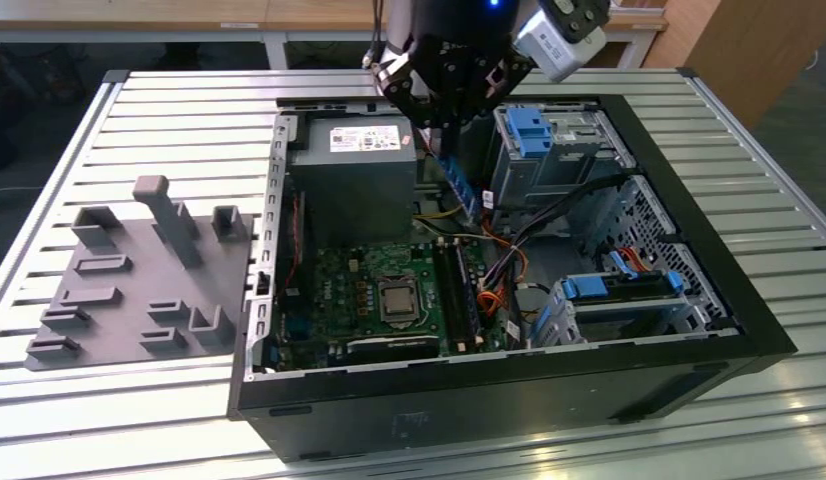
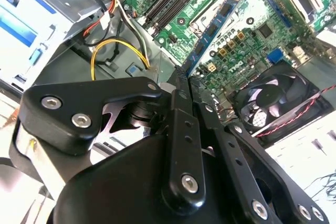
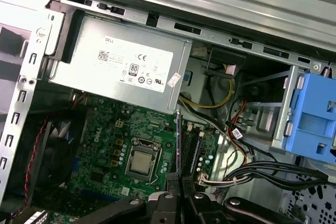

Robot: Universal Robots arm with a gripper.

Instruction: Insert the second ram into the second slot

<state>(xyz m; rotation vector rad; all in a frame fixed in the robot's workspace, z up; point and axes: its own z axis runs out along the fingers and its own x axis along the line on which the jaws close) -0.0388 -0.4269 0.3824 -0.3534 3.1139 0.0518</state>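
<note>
My gripper (image 1: 435,118) hangs over the back of the open computer case (image 1: 733,300), shut on the second ram (image 1: 463,185). The ram is a thin blue stick with dark chips; in the second wrist view the ram (image 2: 216,27) runs out from between the fingertips (image 2: 181,85). In the first wrist view the ram (image 3: 178,140) shows edge-on above the gripper (image 3: 181,184). The dark memory slots (image 1: 453,285) lie lower on the green motherboard, beside the processor socket (image 1: 388,300), apart from the stick. I cannot tell which one is the second slot.
A grey power supply (image 1: 353,180) sits close to the stick on the exterior view's left, a drive cage with a blue clip (image 1: 531,130) on its right. Loose cables (image 1: 500,265) cross beside the slots. A grey fixture plate (image 1: 133,290) lies on the slatted table (image 1: 186,100).
</note>
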